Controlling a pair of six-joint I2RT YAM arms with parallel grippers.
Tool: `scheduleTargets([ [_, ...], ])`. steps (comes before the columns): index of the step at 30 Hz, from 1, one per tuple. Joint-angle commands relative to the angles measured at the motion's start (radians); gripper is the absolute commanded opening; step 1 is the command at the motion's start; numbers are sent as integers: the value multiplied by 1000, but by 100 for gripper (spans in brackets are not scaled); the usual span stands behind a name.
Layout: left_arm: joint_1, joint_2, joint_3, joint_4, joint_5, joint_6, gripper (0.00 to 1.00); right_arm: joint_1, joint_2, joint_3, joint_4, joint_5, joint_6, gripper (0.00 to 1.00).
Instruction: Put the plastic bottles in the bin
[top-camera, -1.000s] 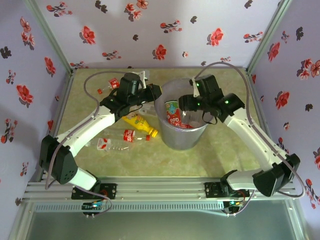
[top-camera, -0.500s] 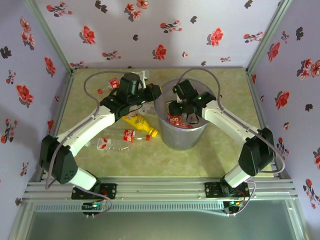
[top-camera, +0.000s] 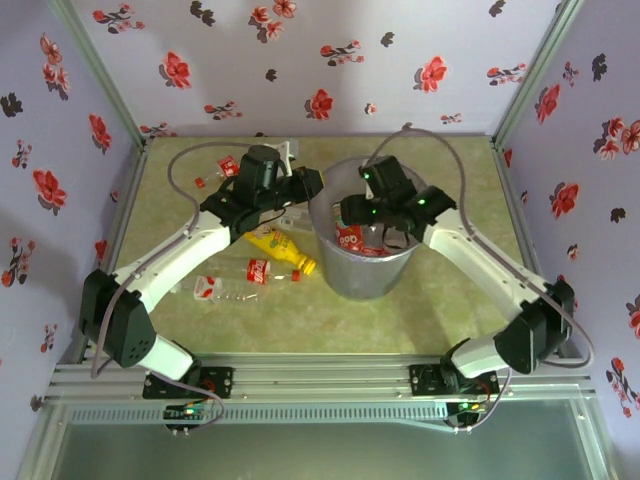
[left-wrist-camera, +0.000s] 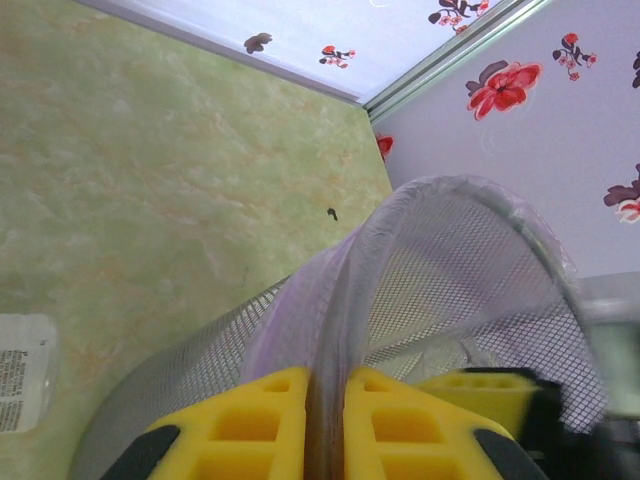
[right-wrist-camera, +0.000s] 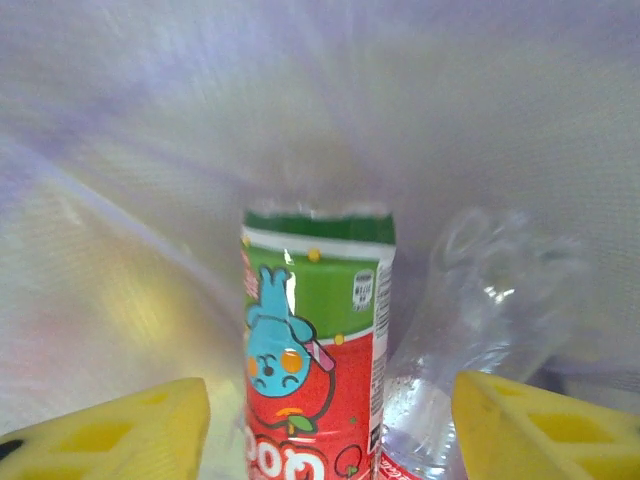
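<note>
- Top external view: your left gripper (top-camera: 308, 183) is clamped onto the rim of the bin (top-camera: 365, 275), and the left wrist view shows its jaws pinched tight on it.
- Your right gripper (top-camera: 352, 211) hangs at the bin's mouth, jaws spread and gripping nothing.
- Red-and-green labelled bottle (right-wrist-camera: 318, 340) and clear bottle (right-wrist-camera: 490, 300) sit inside the bin.
- Yellow bottle (top-camera: 278, 248) and red-label bottle (top-camera: 257, 270) lie on the counter (top-camera: 450, 300) beside the bin.

Lavender walls (top-camera: 350, 60) printed with red and dark flowers enclose a pale green marbled tabletop (top-camera: 440, 300) on three sides; metal rails (top-camera: 320, 375) cross the near edge.
</note>
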Motion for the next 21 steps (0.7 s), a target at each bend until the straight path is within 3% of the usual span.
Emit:
scheduleTargets([
  [1,-1,39,-14,5,-42,-13,1,-17,-85,102,-91,109,-31,70],
  [4,-3,46,-11,9,-53,-14,1,-66,-124,133,-143,163,-25,72],
  [10,-6,71,8,20,-67,-11,0,-255,-202,104,-239,185,61,75],
  [17,-21,118,49,26,-58,-9,0,-384,-231,-14,-196,-33,93,69],
  [21,-30,140,67,29,-49,-7,1,-404,-222,-52,-186,-49,91,66],
])
